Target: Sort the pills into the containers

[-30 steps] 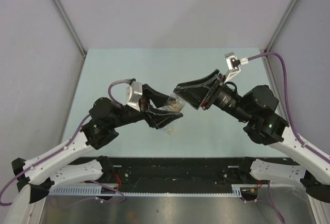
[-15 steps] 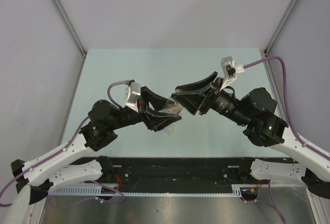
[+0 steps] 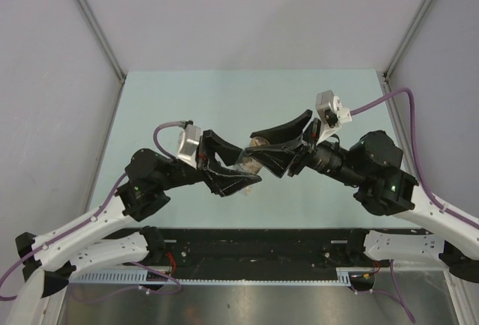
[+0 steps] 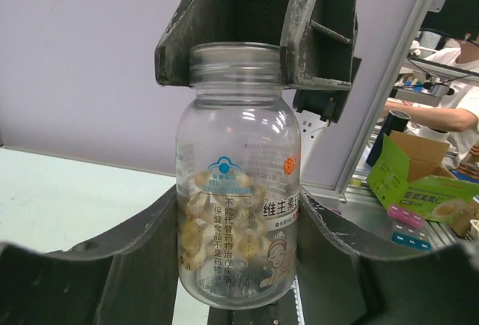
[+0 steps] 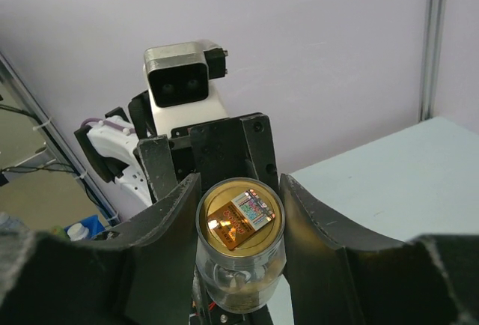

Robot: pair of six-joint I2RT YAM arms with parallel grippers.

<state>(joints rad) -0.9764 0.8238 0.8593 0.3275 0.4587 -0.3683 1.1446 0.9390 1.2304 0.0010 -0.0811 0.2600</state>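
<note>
Bottle (image 4: 238, 183) pinched by left tool (image 3: 242, 168); right tool (image 3: 260, 153) (shifted closer) now clamps its neck.

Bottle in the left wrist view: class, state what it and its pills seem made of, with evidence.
Bottle: probably clear glossy plastic; the wall is see-through with bright highlights and a moulded ridged neck. Pills: pale amber, translucent and shiny, perhaps soft gel capsules; the printed label partly hides them.
</note>
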